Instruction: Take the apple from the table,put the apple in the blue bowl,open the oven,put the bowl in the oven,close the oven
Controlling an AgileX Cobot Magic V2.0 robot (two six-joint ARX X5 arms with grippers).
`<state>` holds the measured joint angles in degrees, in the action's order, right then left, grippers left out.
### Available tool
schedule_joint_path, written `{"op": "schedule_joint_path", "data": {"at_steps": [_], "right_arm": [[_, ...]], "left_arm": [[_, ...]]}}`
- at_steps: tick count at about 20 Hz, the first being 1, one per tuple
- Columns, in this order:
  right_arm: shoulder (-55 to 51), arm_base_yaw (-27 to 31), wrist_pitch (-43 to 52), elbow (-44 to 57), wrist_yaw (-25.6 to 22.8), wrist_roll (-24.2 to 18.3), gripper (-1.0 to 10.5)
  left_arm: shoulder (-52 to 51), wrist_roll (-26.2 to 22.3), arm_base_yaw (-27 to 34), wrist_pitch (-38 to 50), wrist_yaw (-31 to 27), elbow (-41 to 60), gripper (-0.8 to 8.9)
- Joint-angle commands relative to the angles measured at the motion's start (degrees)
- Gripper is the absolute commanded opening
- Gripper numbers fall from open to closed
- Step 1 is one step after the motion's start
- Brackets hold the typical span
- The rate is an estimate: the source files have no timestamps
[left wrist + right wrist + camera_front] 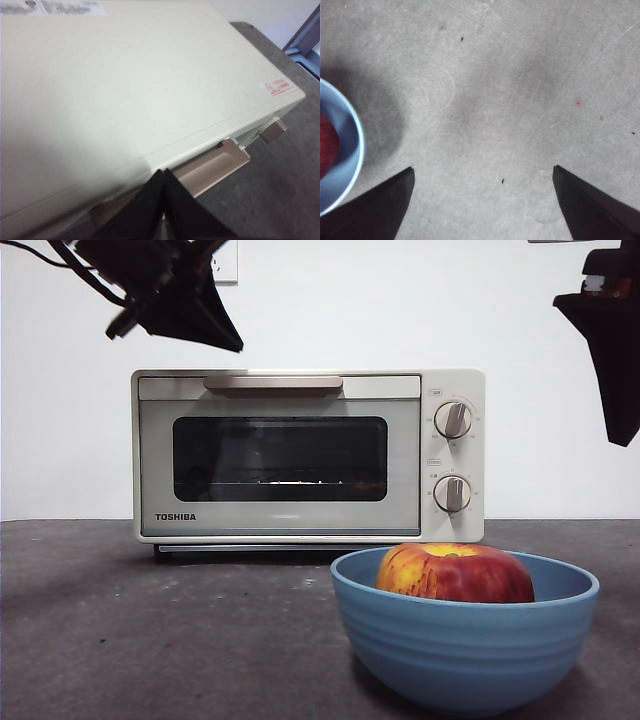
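Observation:
The red and yellow apple (455, 573) lies inside the blue bowl (465, 640), which stands on the table (150, 640) at the front right. Behind it the cream oven (300, 455) has its door closed, with the beige handle (273, 383) along the top of the door. My left gripper (163, 172) hovers shut and empty over the oven's top (125, 85), just above the handle (215, 167); in the front view the left gripper (232, 343) is a dark tip at the upper left. My right gripper (483, 169) is open over bare table, beside the bowl (350, 150).
Two round knobs (452, 420) sit on the oven's right panel. A white wall stands behind the oven. The right arm (615, 360) hangs high at the right edge, above and beyond the bowl.

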<state>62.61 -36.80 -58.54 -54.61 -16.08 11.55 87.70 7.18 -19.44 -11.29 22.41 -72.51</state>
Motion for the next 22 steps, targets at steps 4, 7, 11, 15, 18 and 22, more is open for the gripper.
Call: {"op": "schedule_joint_path", "data": {"at_steps": [4,7,11,15,18,22], "right_arm": [[0.57,-0.42,1.77,-0.87,-0.02,0.94,4.4],[0.57,-0.42,2.03,-0.87,-0.02,0.94,4.4],[0.57,-0.42,2.10,-0.87,0.00,0.94,4.4],[0.57,-0.42,2.40,-0.87,0.13,0.94,4.4],[0.57,-0.42,2.40,-0.87,0.15,0.94,4.4],[0.57,-0.42,2.40,-0.87,0.17,0.92,4.4]], "left_arm": [[3.61,-3.37,-1.86,0.61,-3.21,-1.92,0.07],[4.11,-4.83,-2.38,0.59,-4.98,-1.90,0.07],[4.42,-5.09,-3.13,-1.25,-4.96,-1.90,0.07],[4.59,-5.68,-4.66,-3.10,-4.96,-1.90,0.07],[4.59,-5.97,-6.23,-6.49,-4.96,-1.90,0.07],[4.59,-6.40,-8.44,-12.66,-4.96,-1.90,0.07]]}}
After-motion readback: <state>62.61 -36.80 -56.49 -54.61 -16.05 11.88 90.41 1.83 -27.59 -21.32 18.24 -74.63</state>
